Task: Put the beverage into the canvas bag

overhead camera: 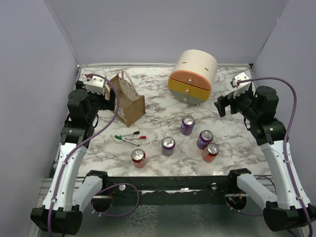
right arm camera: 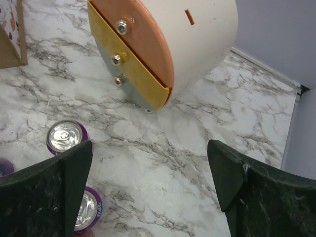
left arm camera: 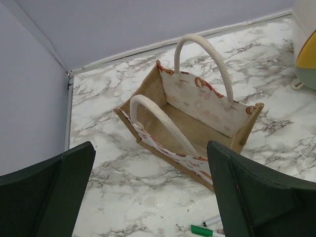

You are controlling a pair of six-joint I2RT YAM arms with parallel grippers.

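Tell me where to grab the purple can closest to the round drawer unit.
The purple can stands upright, its right side unobstructed; probably best to close the right gripper across its round wall at mid-height, coming from that side.

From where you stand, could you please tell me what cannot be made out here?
- Left red can label: top view, too small to read.
- Green marker: left wrist view, cut by the bottom edge.
- Drawer unit contents: top view, behind drawer fronts.
- Lower purple can: right wrist view, half behind the right gripper.
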